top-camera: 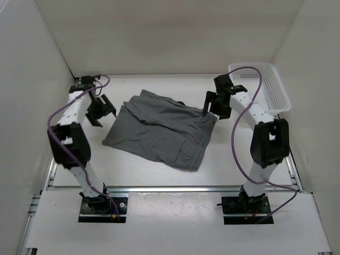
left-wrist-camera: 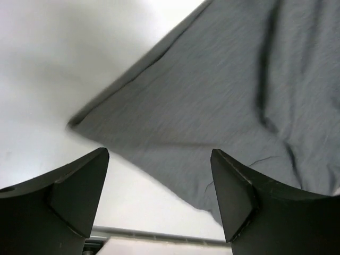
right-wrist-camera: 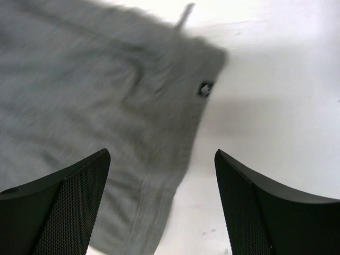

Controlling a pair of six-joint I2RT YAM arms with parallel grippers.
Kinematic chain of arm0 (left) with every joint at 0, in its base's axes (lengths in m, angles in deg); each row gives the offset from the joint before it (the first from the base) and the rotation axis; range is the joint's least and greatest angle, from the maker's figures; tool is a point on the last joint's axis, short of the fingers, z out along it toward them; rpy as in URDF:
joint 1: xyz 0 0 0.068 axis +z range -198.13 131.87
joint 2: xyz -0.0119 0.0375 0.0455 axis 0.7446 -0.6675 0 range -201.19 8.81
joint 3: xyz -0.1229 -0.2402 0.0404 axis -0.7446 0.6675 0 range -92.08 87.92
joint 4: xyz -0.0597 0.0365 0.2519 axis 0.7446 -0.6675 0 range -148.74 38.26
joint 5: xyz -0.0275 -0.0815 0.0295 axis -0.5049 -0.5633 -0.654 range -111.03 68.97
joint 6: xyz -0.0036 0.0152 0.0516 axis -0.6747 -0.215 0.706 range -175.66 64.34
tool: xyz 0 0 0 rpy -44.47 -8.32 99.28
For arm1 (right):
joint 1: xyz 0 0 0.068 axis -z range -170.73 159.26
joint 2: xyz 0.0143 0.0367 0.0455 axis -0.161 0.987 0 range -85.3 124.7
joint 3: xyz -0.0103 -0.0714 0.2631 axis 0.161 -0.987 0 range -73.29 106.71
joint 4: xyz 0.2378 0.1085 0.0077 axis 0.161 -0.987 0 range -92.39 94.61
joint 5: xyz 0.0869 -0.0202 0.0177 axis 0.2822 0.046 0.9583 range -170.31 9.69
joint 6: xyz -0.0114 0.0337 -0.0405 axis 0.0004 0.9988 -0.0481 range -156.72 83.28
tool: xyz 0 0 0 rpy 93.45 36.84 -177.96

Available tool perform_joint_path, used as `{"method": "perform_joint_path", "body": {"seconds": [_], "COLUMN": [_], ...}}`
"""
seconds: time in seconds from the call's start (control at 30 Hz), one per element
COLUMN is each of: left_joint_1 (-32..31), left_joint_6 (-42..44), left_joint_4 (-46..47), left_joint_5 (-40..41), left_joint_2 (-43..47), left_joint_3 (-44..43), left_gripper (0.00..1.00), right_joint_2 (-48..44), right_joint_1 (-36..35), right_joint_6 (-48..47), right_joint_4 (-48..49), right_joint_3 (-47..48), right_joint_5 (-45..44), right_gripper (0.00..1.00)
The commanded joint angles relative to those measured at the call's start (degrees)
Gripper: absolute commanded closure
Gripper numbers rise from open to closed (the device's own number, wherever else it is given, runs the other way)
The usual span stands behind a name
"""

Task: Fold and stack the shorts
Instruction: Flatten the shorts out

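The grey shorts (top-camera: 162, 130) lie spread and rumpled on the white table between the arms. My left gripper (top-camera: 102, 113) hangs open and empty just left of the shorts' left edge; the left wrist view shows the fabric (left-wrist-camera: 223, 95) below and ahead of its fingers (left-wrist-camera: 79, 186). My right gripper (top-camera: 212, 108) hangs open and empty over the shorts' right upper corner; the right wrist view shows the shorts' edge (right-wrist-camera: 106, 117) with a small dark eyelet (right-wrist-camera: 205, 88), blurred.
A white mesh basket (top-camera: 264, 85) stands at the back right, beside the right arm. White walls close in the table on the left, back and right. A metal rail (top-camera: 170, 188) runs along the near edge.
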Motion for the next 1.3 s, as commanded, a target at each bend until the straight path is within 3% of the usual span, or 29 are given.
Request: {"method": "perform_joint_path", "body": {"seconds": [0.0,0.1,0.23,0.4,0.53,0.6,0.67,0.7,0.73,0.87,1.0,1.17,1.27], "left_joint_1": [3.9,4.5,5.0,5.0,5.0,5.0,5.0,5.0,5.0,4.5,4.5,4.5,4.5], "left_joint_6": [-4.4,-7.0,-9.2,-9.8,-10.4,-10.4,-9.8,-9.8,-9.8,-9.8,-8.8,-8.8,-8.8], "left_joint_4": [3.3,5.7,11.1,14.6,15.7,15.7,15.7,15.7,15.7,15.7,15.7,15.1,14.5], "left_joint_5": [2.6,1.6,-3.6,-2.9,0.2,0.3,0.3,-1.0,-1.5,-1.5,-2.1,-3.3,-3.3], "left_joint_2": [15.2,22.1,25.0,19.8,14.9,12.2,9.2,8.7,8.2,8.2,8.9,11.2,11.8], "left_joint_3": [15.1,29.0,40.9,41.6,37.0,33.4,31.6,31.0,31.0,31.0,29.0,27.3,26.3], "left_gripper": [0.12,0.11,0.11,0.12,0.2,0.31,0.69,0.82,0.9,0.9,0.9,0.9,0.9], "right_joint_2": [-8.5,-12.7,-15.7,-17.4,-22.6,-27.0,-30.9,-31.9,-32.5,-28.6,-21.9,-11.9,-7.1], "right_joint_1": [-5.2,-14.9,-27.3,-37.4,-36.2,-32.4,-28.0,-27.9,-27.9,-38.8,-45.3,-46.9,-44.4], "right_joint_6": [-2.0,-1.5,2.9,11.9,16.4,17.1,16.5,15.8,13.6,6.6,3.8,5.1,7.8], "right_joint_4": [1.4,1.4,0.2,-2.0,-1.0,0.2,2.6,3.1,3.1,-3.2,-5.2,-5.2,-3.5], "right_joint_3": [-4.1,-10.2,-17.3,-23.7,-28.3,-31.2,-33.0,-33.5,-33.5,-27.3,-23.8,-22.4,-21.8], "right_joint_5": [-1.8,-4.3,-8.8,-9.7,-4.9,-0.7,2.7,3.6,3.7,-9.0,-14.6,-21.1,-24.7], "right_gripper": [0.16,0.16,0.16,0.17,0.17,0.19,0.22,0.26,0.31,0.34,0.34,0.34,0.43]}}
